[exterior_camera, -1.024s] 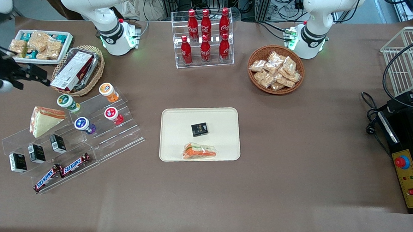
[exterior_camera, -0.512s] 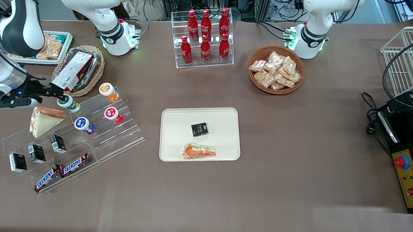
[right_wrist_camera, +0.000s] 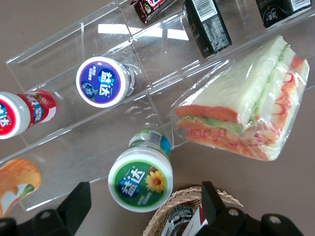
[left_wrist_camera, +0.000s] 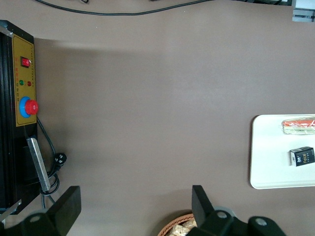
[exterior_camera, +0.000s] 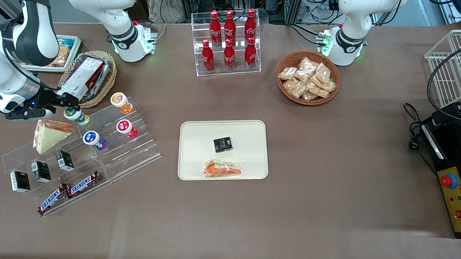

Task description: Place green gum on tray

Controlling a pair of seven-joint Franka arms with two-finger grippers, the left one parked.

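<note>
Hand (exterior_camera: pixel 68 104) open, fingers still well above the green gum (exterior_camera: pixel 75 115) without touching it, hovering over the top step of the clear acrylic stepped rack (exterior_camera: pixel 131 148) near the working arm's end of the desk (exterior_camera: pixel 332 150). Gum lies tilted on that step, white lid with green label facing up. Same rack holds orange bottle (exterior_camera: pixel 121 102), red bottle (exterior_camera: pixel 126 129), purple bottle (exterior_camera: pixel 94 139), wrapped sandwich (exterior_camera: pixel 49 134), small black boxes. Wicker basket (exterior_camera: pixel 106 84) just beside the hand. Cream tray (exterior_camera: pixel 199 128), mid-desk, well apart, carries a black box (exterior_camera: pixel 222 144) and a sandwich pack (exterior_camera: pixel 223 169).
</note>
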